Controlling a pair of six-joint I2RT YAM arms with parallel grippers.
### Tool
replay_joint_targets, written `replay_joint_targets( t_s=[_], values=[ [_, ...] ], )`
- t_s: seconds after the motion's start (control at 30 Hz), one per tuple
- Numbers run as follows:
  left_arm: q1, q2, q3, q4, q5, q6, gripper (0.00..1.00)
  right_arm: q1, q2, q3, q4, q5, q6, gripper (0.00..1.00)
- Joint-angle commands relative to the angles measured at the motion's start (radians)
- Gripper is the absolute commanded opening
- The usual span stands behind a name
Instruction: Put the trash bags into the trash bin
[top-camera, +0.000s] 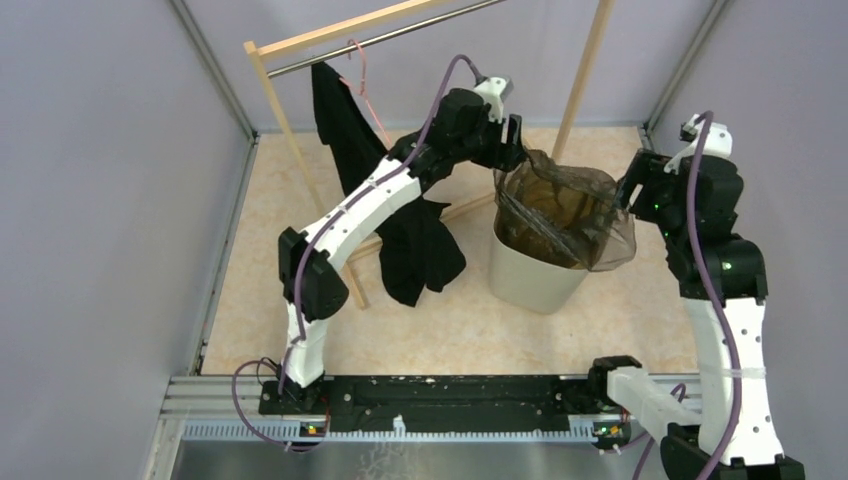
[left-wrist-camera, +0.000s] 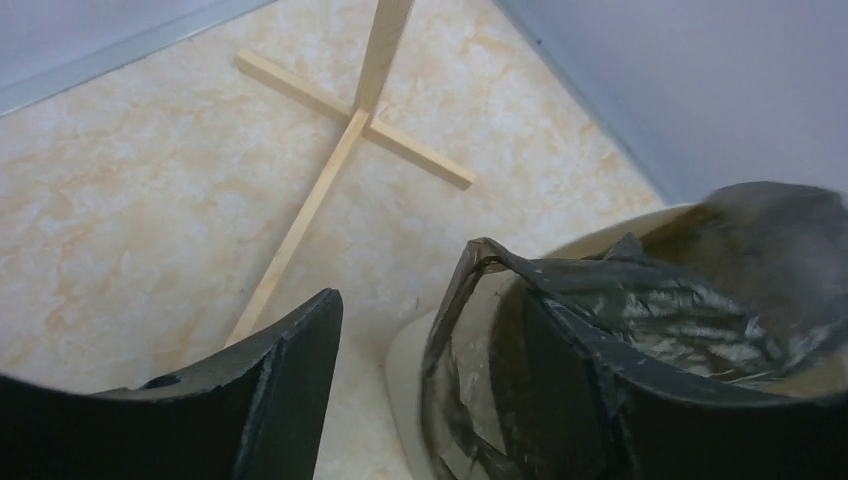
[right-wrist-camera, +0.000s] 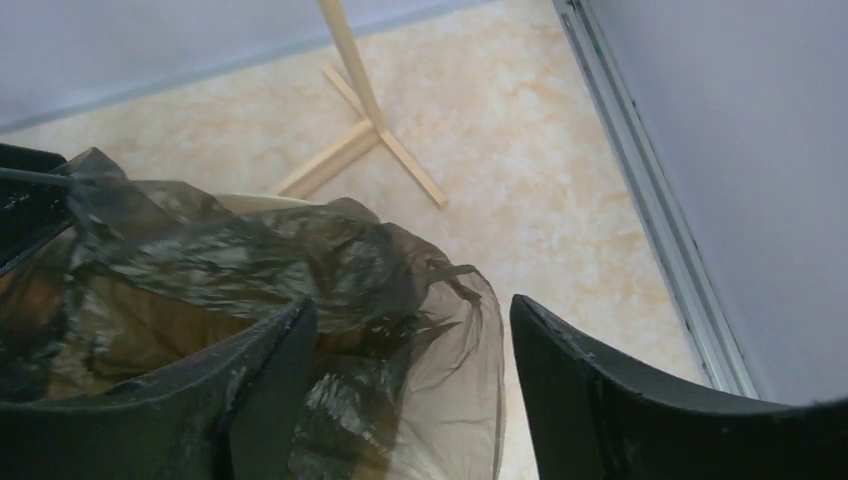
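The trash bag (top-camera: 568, 205) is a translucent brown-grey film spread over the mouth of the cream trash bin (top-camera: 530, 275), sagging over its right side. My left gripper (top-camera: 515, 150) is open at the bag's far-left corner. In the left wrist view (left-wrist-camera: 430, 310), the bag's edge (left-wrist-camera: 480, 262) and the bin's rim (left-wrist-camera: 408, 370) lie between its fingers; one finger (left-wrist-camera: 590, 380) is under the film. My right gripper (top-camera: 628, 195) is open at the bag's right side. In the right wrist view (right-wrist-camera: 412, 305), loose film (right-wrist-camera: 450, 370) hangs between its fingers.
A wooden clothes rack (top-camera: 300, 45) stands behind the bin, with a black T-shirt (top-camera: 400, 215) on a pink hanger. Its crossed foot (left-wrist-camera: 355, 115) lies on the floor near the bin, also in the right wrist view (right-wrist-camera: 370, 135). Grey walls close in; a metal rail (right-wrist-camera: 650, 190) runs on the right.
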Motion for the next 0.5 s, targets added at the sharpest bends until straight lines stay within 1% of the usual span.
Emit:
replay_joint_targets(
  t_s=[0.0, 0.07, 0.13, 0.2, 0.27, 0.33, 0.4, 0.43, 0.47],
  values=[
    [0.001, -0.145, 0.005, -0.021, 0.032, 0.025, 0.79, -0.003, -0.007, 0.075, -0.012, -0.126, -0.079, 0.74],
    [0.0, -0.168, 0.015, -0.049, 0.034, 0.034, 0.89, -0.003, 0.007, 0.089, 0.009, -0.265, -0.125, 0.76],
    [0.001, -0.192, 0.031, -0.085, 0.016, 0.047, 0.97, -0.003, 0.032, 0.113, 0.014, -0.383, -0.135, 0.74],
    [0.001, -0.219, 0.045, -0.117, -0.005, 0.054, 0.99, -0.004, 0.067, 0.145, 0.01, -0.455, -0.125, 0.71],
    [0.002, -0.24, 0.06, -0.147, 0.02, 0.057, 0.99, -0.001, 0.099, 0.167, -0.003, -0.5, -0.137, 0.71],
    [0.003, -0.267, 0.061, -0.161, 0.082, 0.059, 0.99, 0.016, 0.126, 0.182, -0.029, -0.485, -0.171, 0.71],
    [0.003, -0.298, 0.052, -0.168, 0.149, 0.059, 0.99, 0.069, 0.145, 0.185, -0.046, -0.399, -0.213, 0.72],
    [0.002, -0.313, 0.038, -0.162, 0.178, 0.06, 0.99, 0.118, 0.155, 0.186, -0.053, -0.345, -0.251, 0.71],
    [0.001, -0.329, 0.016, -0.15, 0.207, 0.061, 0.99, 0.206, 0.17, 0.188, -0.061, -0.267, -0.298, 0.7]
  ],
)
